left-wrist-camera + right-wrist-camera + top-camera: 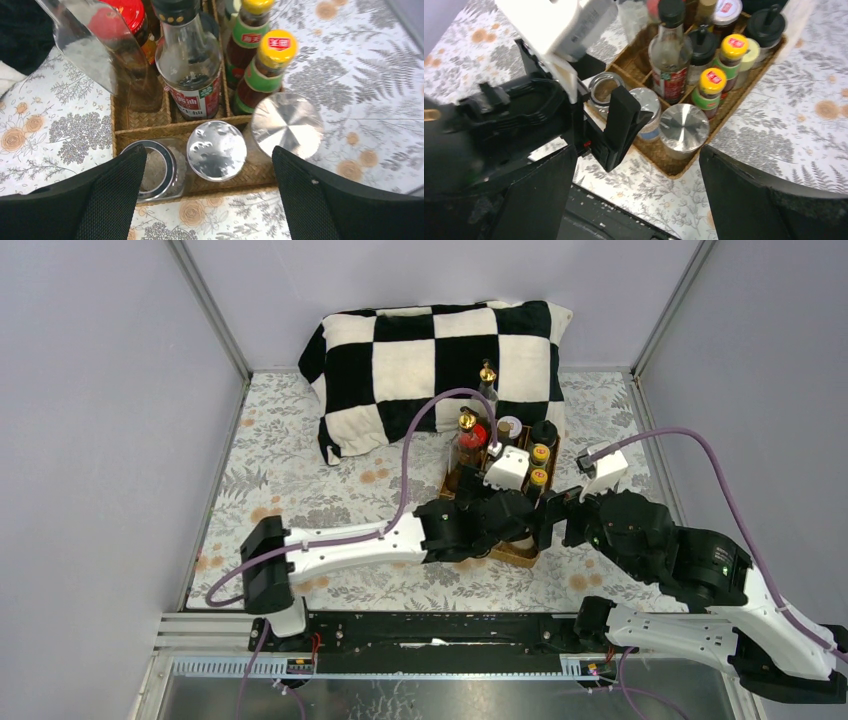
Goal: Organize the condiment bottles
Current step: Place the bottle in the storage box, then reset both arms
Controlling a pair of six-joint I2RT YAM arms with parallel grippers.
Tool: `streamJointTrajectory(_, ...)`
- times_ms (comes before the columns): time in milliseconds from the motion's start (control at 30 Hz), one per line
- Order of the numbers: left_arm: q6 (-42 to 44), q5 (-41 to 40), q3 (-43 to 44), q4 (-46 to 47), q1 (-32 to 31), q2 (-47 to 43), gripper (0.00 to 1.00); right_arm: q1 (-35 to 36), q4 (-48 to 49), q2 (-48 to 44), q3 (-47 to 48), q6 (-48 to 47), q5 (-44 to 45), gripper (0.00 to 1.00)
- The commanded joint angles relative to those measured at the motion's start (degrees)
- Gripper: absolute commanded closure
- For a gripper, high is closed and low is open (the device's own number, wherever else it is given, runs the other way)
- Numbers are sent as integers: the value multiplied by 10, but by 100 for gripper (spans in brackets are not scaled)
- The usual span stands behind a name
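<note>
Finds the left tool (207, 152) spread wide above the near end of a compartmented brown wicker tray (150, 131), gripping nothing. Between its black fingers (115, 195), in the tray's near row: a short clear glass jar with a dark rim (155, 167), a short jar with a flat silvery lid (216, 150) just beside it, and a short jar with a brushed metal lid (286, 125) at the right end. Behind that row, upright in narrow compartments: a clear glass bottle with a black cap and a red label (190, 65), two dark-sauce bottles with yellow caps (272, 55) beside it on the right, and a red-capped bottle (130, 15) on the left.

From the right wrist, shows one left finger (624, 120) just beside the middle jar; cannot tell whether touching. Finds the right tool (634, 160) likewise wide and empty, hanging by the near right corner of the tray, above the floral-patterned table (300, 480).

From above, shows two tall gold-topped bottles (467, 420) at the tray's far end, close against a black-and-white checked cushion (430, 360); cannot tell whether the farther one stands inside the tray. Puts every visible bottle upright, none in either tool.
</note>
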Motion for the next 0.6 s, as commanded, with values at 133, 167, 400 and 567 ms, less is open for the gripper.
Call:
streamJointTrajectory(133, 12, -37, -28, -7, -72, -183, 1, 6, 10, -11, 5, 37, -27, 0)
streamJointTrajectory(167, 0, -38, -52, -9, -72, -214, 1, 6, 5, -17, 7, 43, -18, 0)
streamJointTrajectory(400, 38, -112, -223, 54, 3, -398, 1, 6, 50, -74, -31, 32, 82, 0)
streamJointTrajectory(567, 62, 48, -241, 83, 230, -407, 1, 6, 166, -38, -75, -53, 177, 0)
